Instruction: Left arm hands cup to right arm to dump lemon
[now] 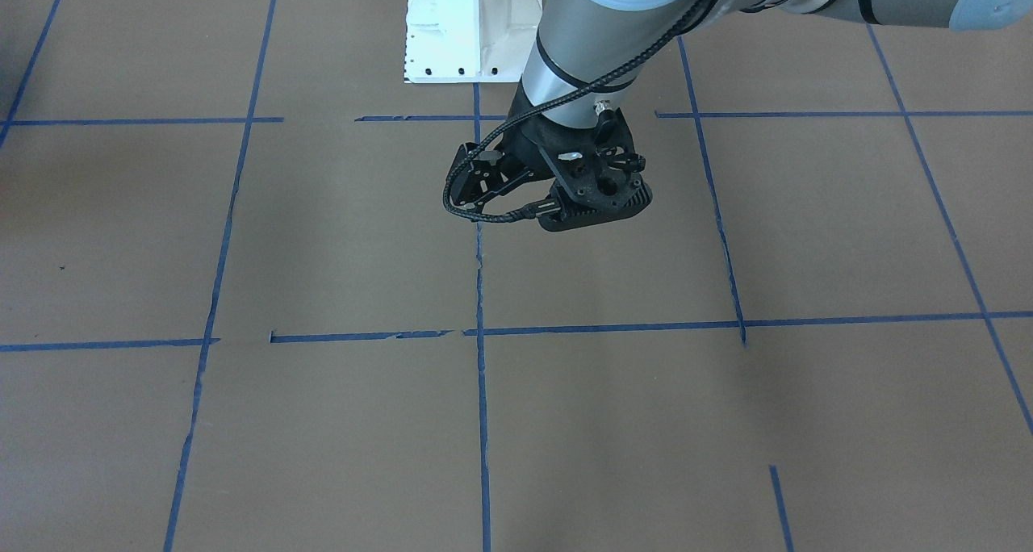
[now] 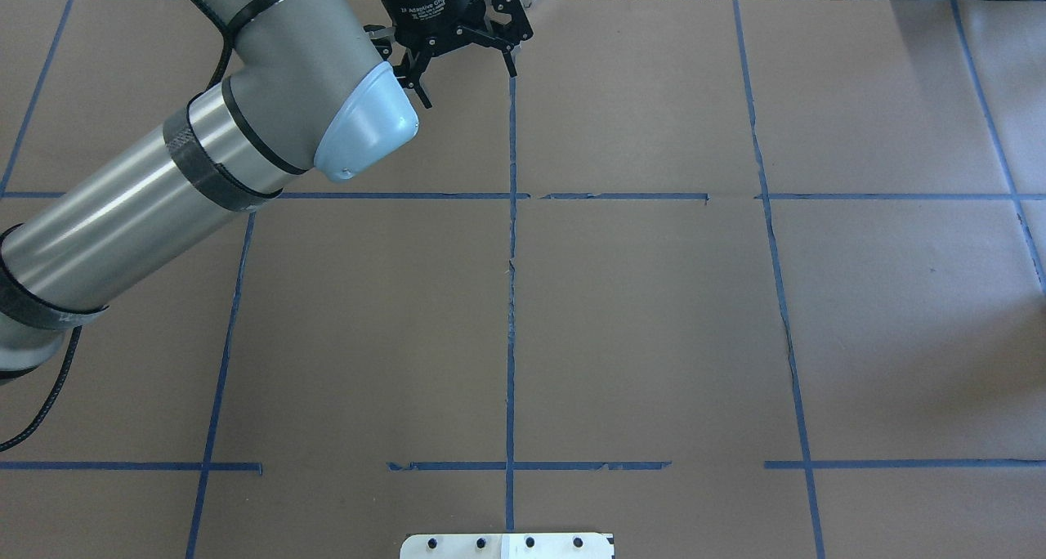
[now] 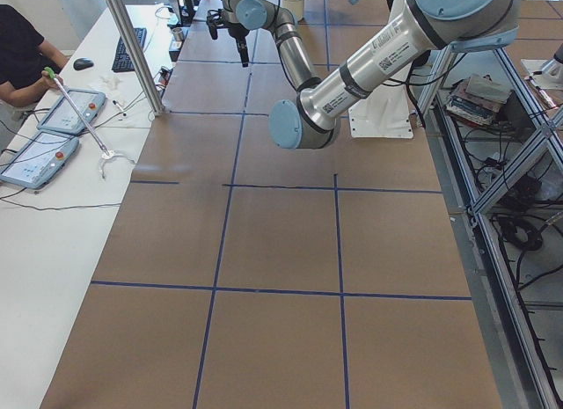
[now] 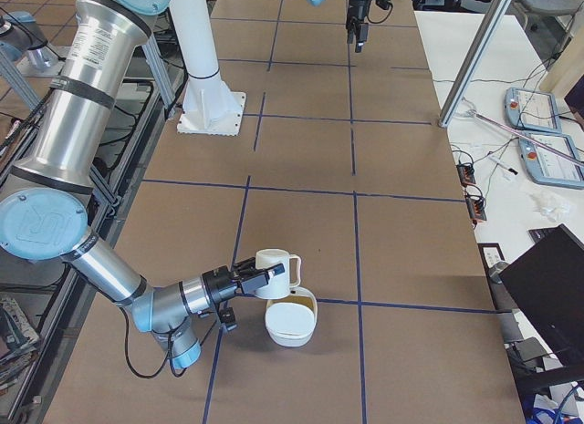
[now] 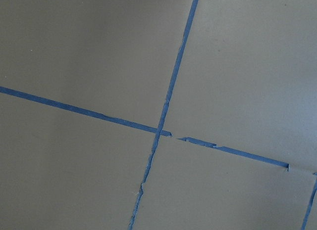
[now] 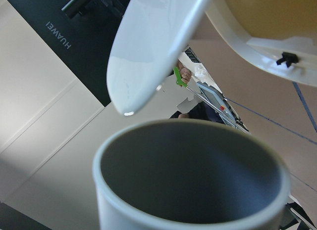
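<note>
The white cup (image 4: 276, 267) hangs at the tip of the near right arm, just above a white bowl (image 4: 290, 325). My right gripper (image 4: 260, 278) shows only in the exterior right view, where it is closed on the cup. In the right wrist view the cup's greyish inside (image 6: 198, 175) looks empty, close under the bowl's rim (image 6: 158, 47). No lemon slices show anywhere. My left gripper (image 2: 466, 67) is open and empty, up over the table's far middle; it also shows in the front-facing view (image 1: 472, 182) and far off in the exterior right view (image 4: 356, 34).
The brown table is marked with blue tape lines (image 2: 511, 297). The white arm base (image 1: 472, 27) stands at the robot's edge. Operator desks with tablets (image 3: 75, 110) and a pole (image 3: 141, 57) line the far side. A black monitor (image 4: 557, 287) stands near the bowl's end.
</note>
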